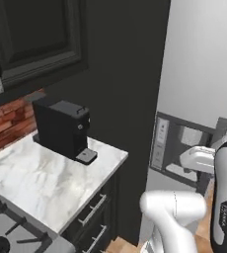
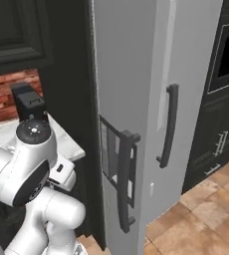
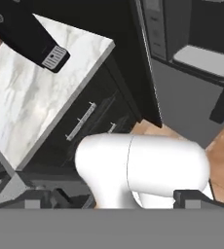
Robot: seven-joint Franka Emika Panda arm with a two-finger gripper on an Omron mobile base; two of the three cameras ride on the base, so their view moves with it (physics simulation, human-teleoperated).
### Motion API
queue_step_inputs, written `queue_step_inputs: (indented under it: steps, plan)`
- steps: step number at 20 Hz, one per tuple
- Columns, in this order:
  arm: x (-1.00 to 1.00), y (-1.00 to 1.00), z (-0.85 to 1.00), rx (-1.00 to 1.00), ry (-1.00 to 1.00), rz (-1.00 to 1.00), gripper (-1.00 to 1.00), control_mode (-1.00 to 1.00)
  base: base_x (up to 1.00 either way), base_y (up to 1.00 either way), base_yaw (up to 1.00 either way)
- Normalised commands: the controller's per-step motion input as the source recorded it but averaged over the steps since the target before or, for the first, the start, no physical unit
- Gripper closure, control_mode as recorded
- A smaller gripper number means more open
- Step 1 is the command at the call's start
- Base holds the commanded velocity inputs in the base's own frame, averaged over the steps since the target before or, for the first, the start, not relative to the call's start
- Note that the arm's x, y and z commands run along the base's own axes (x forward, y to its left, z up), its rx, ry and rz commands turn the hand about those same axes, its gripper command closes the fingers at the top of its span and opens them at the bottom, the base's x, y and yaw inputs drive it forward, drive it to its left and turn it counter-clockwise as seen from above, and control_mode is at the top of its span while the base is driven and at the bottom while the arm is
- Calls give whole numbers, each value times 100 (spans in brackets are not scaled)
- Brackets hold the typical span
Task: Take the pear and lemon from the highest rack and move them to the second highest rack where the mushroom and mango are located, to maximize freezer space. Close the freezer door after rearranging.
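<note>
The freezer [image 1: 204,59] is a tall light-grey appliance to the right of the counter, and its left door looks partly open. The freezer door [image 2: 124,64] carries a dark recessed dispenser panel [image 1: 182,148] and a long dark-grey bar handle [image 2: 125,184]. The pear, lemon, mushroom and mango are hidden, as are the racks. My gripper [image 3: 115,200] is open with nothing between its fingertips, which sit far apart at the bottom of the hand view. It points down over the arm's own white joint, in front of the freezer and apart from the door.
A black coffee machine [image 1: 62,127] stands on the marble counter [image 1: 41,173] left of the freezer. Dark drawers [image 1: 93,212] sit under the counter and a stove [image 1: 7,232] lies at the lower left. A dark oven cabinet [image 2: 226,74] stands right of the freezer.
</note>
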Motion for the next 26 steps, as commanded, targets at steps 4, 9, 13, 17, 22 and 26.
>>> queue_step_inputs:
  steps: [4, 9, 13, 17, 22, 26]
  plan:
    - [0, 0, 0, 0, 0, 0, -100, 100, 62, 20, -24]
    - [0, 0, 0, 0, 0, 0, -100, 100, 55, 0, -38]
    - [13, -1, 0, 7, 0, -10, -100, -100, 39, -1, -32]
    - [64, -1, 4, 26, 0, -47, -100, -100, 0, 0, 0]
    - [61, -5, 16, 32, 0, -51, -100, -100, 0, 0, 0]
    - [47, -39, 27, 46, 0, -42, -100, -100, 0, 0, 0]
